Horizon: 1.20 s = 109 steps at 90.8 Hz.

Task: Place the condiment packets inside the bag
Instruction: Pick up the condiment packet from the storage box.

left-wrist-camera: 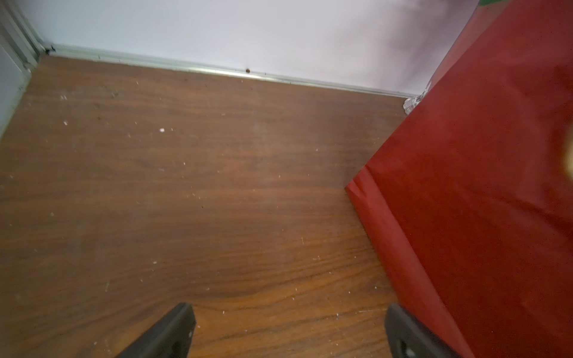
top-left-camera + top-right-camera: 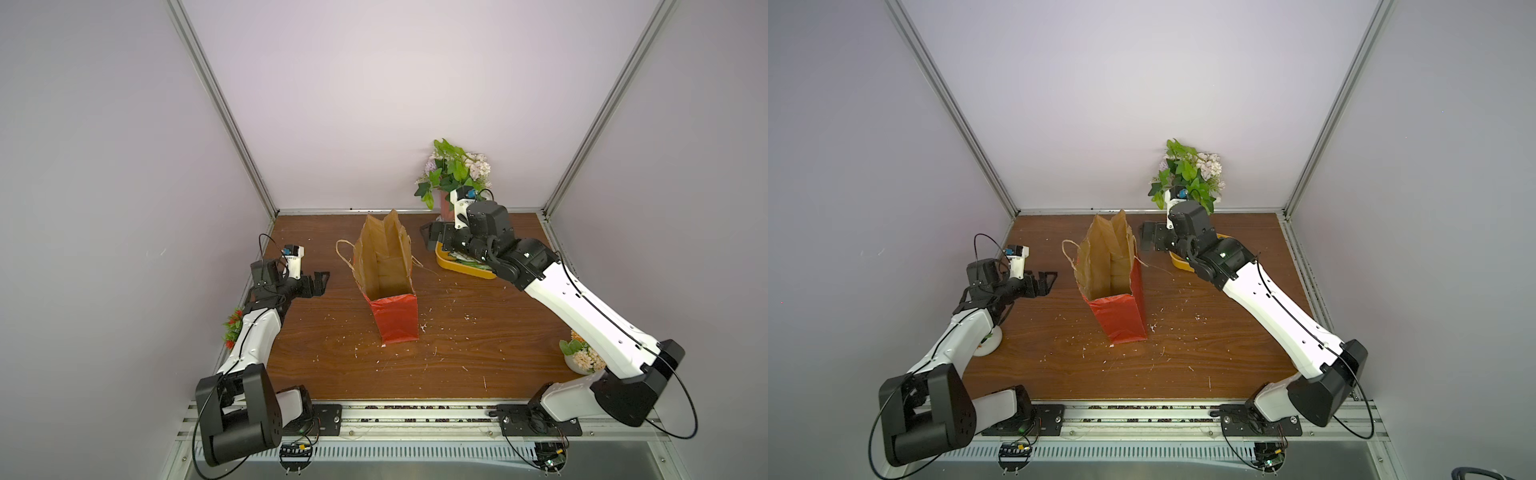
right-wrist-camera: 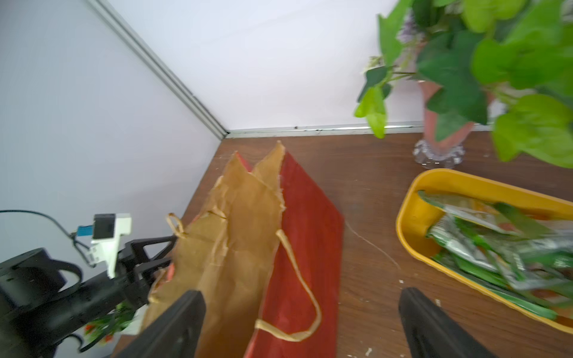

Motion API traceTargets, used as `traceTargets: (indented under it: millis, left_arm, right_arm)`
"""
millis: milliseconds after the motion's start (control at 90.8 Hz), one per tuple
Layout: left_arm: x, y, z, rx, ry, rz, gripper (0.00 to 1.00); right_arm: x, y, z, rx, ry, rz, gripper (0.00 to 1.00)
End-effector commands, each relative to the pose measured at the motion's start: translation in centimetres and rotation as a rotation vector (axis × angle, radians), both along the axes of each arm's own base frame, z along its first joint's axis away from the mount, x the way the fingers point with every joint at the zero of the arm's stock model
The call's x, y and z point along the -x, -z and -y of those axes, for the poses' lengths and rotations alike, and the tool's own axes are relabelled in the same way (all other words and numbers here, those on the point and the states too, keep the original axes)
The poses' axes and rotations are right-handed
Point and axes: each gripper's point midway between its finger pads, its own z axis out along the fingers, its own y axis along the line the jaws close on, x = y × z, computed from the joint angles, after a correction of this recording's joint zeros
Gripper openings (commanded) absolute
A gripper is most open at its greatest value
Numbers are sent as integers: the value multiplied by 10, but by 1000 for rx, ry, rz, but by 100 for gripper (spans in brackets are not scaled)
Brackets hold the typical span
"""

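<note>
Plainly the coming move turns on the right pincer (image 2: 432, 237), which hangs between the bag (image 2: 395, 320) and the yellow oval tub (image 3: 403, 217), its jaws spread wide with nothing between them. The condiment packets (image 3: 496, 248) lie heaped and overlapping in that tub, their long sides running roughly along its length. From the pincer they lie to the side away from the bag and lower down, near but not touching. The fingers point towards the bag, not at the heap, so I judge the wrist must swing round and tip down over the tub before any grasp.

The right arm is much the nearer: in both top views it stretches over the tub. The left pincer (image 2: 318, 282) sits across the bag from the packets, likewise spread and empty, close beside the bag's red side wall; whether it touches the paper I cannot tell.

The bag stands upright in the middle of the worktop (image 2: 457, 353), mouth gaping upward, and no packet shows in the visible brown interior. A leafy artificial plant (image 2: 453, 170) stands just behind the tub, where its leaves may crowd the approach.
</note>
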Motion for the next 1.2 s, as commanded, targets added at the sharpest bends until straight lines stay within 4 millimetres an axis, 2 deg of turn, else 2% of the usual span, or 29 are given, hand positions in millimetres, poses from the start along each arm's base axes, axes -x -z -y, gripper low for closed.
traceTargets:
  millis: [0,176,319,429,561,682,848,1002,1189]
  left_arm:
    - [-13,-4,-3,39,-13,87,99]
    - [-20,22,12,85,22,75,99]
    - [-14,40,24,93,51,51,99]
    - [-9,42,28,97,66,45,99]
    - [-5,39,32,88,80,49,99]
    - [-2,35,32,74,81,64,99]
    - [-1,33,32,62,85,79,99]
    - [-2,34,30,51,77,82,99]
    - [-3,35,28,43,69,81,99]
  right_arm:
    - [-5,13,51,48,176,66,100]
    - [-1,64,121,-58,370,8,99]
    - [0,110,173,-157,506,-53,100]
    - [-2,137,199,-197,587,-71,99]
    - [-11,158,209,-250,617,-80,100]
    - [-26,164,207,-314,597,-78,98]
    - [-49,161,207,-366,586,-50,88]
    - [-67,178,210,-371,603,-99,74]
    - [-84,190,213,-382,605,-129,72]
